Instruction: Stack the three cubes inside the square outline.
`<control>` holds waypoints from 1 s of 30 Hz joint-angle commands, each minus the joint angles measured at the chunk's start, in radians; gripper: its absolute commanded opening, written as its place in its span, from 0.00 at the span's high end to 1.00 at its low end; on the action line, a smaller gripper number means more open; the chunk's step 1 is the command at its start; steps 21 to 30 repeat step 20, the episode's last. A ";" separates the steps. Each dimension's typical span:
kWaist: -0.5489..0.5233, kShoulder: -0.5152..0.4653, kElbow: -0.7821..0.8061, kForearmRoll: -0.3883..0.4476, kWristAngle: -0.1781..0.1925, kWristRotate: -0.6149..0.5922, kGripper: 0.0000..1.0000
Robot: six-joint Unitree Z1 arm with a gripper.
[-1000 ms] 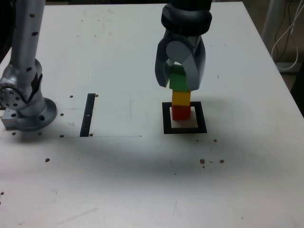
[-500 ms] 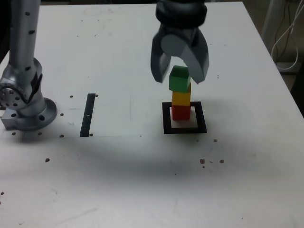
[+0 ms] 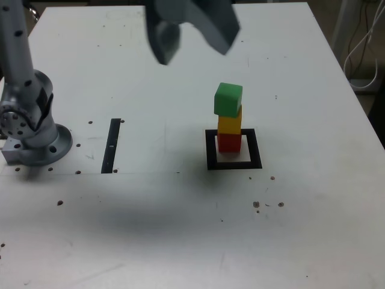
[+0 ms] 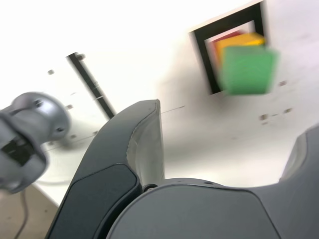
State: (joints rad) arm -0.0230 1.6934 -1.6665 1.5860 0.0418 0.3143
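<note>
The three cubes stand as one tower inside the square outline. The red cube is at the bottom, the yellow cube is on it, and the green cube is on top, turned a little out of line. My gripper hangs open and empty, blurred, high above the table and towards the exterior view's left of the tower, touching nothing. The wrist view looks down between the spread fingers onto the green cube, the yellow cube's edge and the outline.
A straight black strip lies on the white table at the exterior view's left of the outline. The arm's grey base stands at the far left edge. Small dark specks dot the table, and white cables hang beyond its right side.
The gripper opened and let go of the green cube, then rose and swung away toward the exterior view's upper left. The tower stayed standing.
</note>
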 commanded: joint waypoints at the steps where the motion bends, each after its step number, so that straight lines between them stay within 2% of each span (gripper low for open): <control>1: 0.002 -0.045 0.052 0.008 -0.001 0.002 0.01; 8: 0.002 -0.229 0.359 -0.026 -0.012 -0.019 0.01; 13: 0.002 -0.309 0.538 -0.091 -0.005 -0.051 0.01; 20: 0.002 -0.320 0.697 -0.224 0.010 -0.151 0.01; 30: 0.002 -0.320 0.697 -0.224 0.010 -0.151 0.01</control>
